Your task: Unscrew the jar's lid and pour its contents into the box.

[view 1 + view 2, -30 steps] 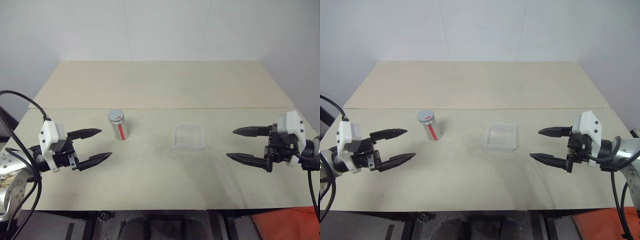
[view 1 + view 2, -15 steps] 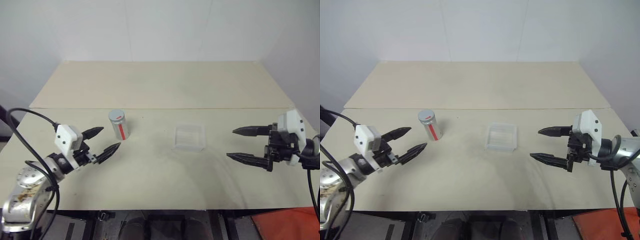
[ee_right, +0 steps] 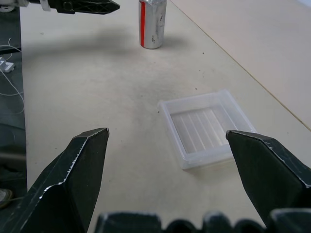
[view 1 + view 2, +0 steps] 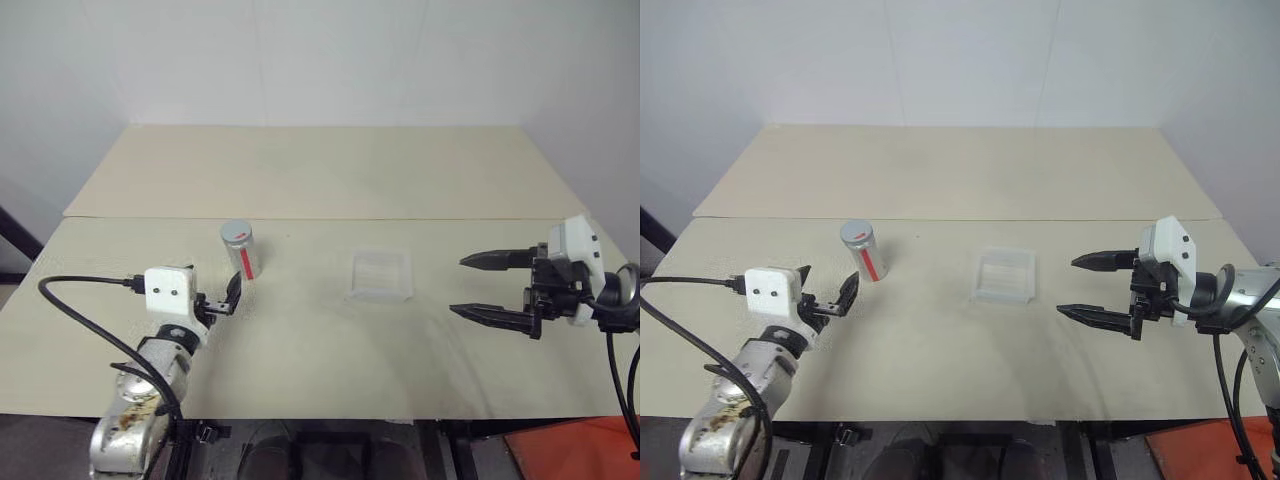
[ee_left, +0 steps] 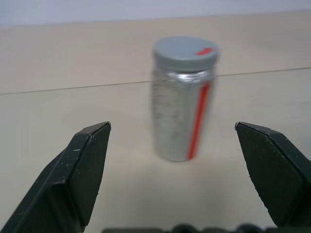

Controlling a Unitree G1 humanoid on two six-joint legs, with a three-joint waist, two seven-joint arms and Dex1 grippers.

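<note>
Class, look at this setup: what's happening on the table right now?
A two-armed robot is starting on a jar that stands upright on the table with its lid screwed on. The left gripper is open and aimed at the jar, not touching it. The right gripper hangs open beside the empty clear box.

The jar (image 4: 241, 259) is shiny with a red stripe, the lid (image 5: 186, 51) is grey, the box (image 4: 1004, 276) is see-through, and the table (image 4: 330, 170) is cream.
</note>
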